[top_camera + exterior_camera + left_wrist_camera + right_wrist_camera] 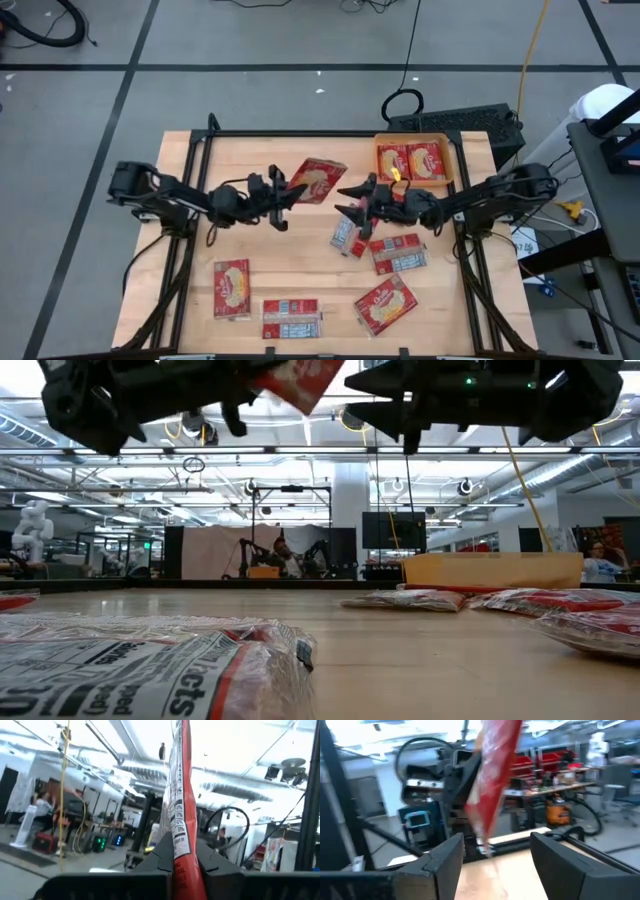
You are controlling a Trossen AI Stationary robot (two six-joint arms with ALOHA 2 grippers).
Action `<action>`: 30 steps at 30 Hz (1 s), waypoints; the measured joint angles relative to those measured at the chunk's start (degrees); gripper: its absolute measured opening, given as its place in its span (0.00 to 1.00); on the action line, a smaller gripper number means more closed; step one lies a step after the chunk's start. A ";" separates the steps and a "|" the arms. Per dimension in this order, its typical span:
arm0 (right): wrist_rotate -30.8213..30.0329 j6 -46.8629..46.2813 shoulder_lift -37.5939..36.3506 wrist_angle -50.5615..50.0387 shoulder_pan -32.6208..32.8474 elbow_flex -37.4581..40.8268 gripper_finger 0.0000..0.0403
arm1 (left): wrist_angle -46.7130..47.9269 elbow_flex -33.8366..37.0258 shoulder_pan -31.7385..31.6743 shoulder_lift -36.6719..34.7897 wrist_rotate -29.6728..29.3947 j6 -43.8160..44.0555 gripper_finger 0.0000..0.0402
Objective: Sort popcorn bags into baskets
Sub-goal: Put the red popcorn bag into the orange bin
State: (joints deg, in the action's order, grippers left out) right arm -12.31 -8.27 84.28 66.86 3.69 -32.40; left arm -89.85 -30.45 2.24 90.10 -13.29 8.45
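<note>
While I watched from far away, my left gripper (292, 192) was squeezed tight on one red popcorn bag (318, 179), holding it up in the air over the middle of the table (300, 260). My right gripper (352, 200) was right beside that bag with its fingers (440, 862) wide apart, holding nothing. Just past it, near the back right corner, sat the orange basket (413, 141) with two bags (410, 161) side by side in it. Six more bags (231, 288) lay flat on the table, closer to the front.
</note>
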 joint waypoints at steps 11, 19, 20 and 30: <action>6.29 0.89 3.60 3.73 -0.13 -3.03 0.51 | 0.24 -10.34 -0.23 8.73 4.24 -1.35 0.06; 4.46 2.14 -0.37 0.42 -0.54 -2.89 0.18 | 0.27 -10.36 -0.43 8.38 7.18 -3.86 0.10; 3.59 2.15 -1.28 -1.58 -0.57 -2.89 0.13 | 0.51 -10.36 -0.42 8.29 7.21 -3.89 0.13; -4.33 -3.76 -15.78 -36.54 -0.09 -2.81 0.03 | 13.13 -10.28 -1.26 6.55 3.03 -4.91 0.37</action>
State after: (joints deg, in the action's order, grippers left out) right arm -16.64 -12.04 68.51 30.31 3.60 -35.22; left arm -76.72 -40.73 0.98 96.65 -10.26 3.54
